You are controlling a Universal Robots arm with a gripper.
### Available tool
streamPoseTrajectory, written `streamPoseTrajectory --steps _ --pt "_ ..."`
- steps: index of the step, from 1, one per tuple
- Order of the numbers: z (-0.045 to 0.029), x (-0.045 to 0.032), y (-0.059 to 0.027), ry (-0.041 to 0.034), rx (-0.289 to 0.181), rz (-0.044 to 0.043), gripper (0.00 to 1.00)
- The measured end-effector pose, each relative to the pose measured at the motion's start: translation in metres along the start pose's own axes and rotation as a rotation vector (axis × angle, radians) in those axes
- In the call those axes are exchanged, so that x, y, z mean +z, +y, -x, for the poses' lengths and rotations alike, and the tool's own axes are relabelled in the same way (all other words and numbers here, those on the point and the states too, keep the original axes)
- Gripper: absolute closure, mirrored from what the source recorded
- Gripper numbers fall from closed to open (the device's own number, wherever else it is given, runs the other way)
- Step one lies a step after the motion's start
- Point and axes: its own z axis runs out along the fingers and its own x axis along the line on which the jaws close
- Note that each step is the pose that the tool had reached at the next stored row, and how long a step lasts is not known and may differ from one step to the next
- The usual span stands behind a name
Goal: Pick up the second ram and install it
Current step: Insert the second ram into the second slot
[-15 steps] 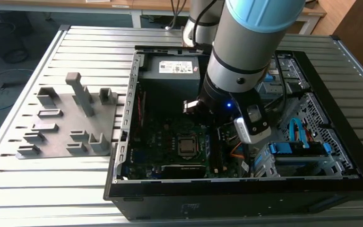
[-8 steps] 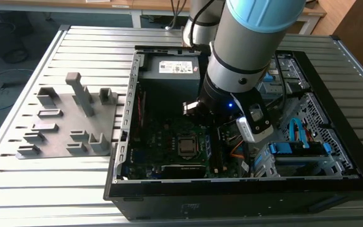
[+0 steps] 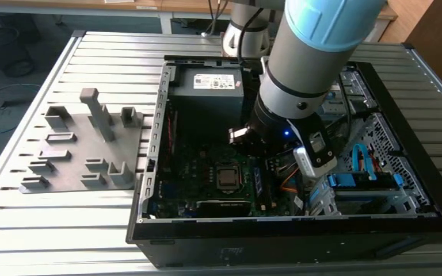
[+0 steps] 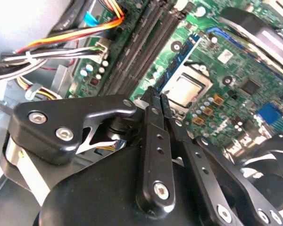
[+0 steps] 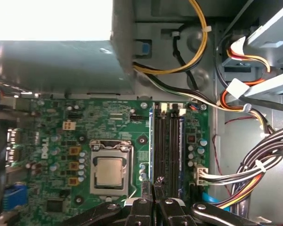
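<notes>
The second ram (image 5: 151, 141) is a thin blue stick standing on edge in the memory slot closest to the processor socket (image 5: 109, 170). It also shows in the second wrist view (image 4: 185, 59) and as a dark blue strip in the exterior view (image 3: 261, 183). My gripper (image 5: 154, 182) is shut, its fingertips pressed together with no gap to speak of. They sit at the near end of that stick in both wrist views (image 4: 158, 98). Whether they touch it I cannot tell. My arm (image 3: 313, 69) reaches down into the open computer case.
Bundled cables (image 5: 254, 179) run along the case wall beside the slots. The power supply (image 3: 209, 86) fills the case's far end. A grey plastic fixture (image 3: 75, 149) with upright posts lies on the slatted table at the exterior view's left. Drive bays (image 3: 363, 181) stand at the exterior view's right.
</notes>
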Motion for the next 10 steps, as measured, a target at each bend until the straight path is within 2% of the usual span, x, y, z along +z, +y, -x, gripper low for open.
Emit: streamPoseTrajectory --steps 2,5,10 --pt "0.0015 0.0036 -0.0003 0.0009 -0.003 -0.0001 0.87" --pt "0.0021 0.0071 -0.0005 0.0036 -0.034 -0.0014 0.87" --pt "0.0029 0.0083 -0.0004 0.0036 -0.032 -0.0030 0.87"
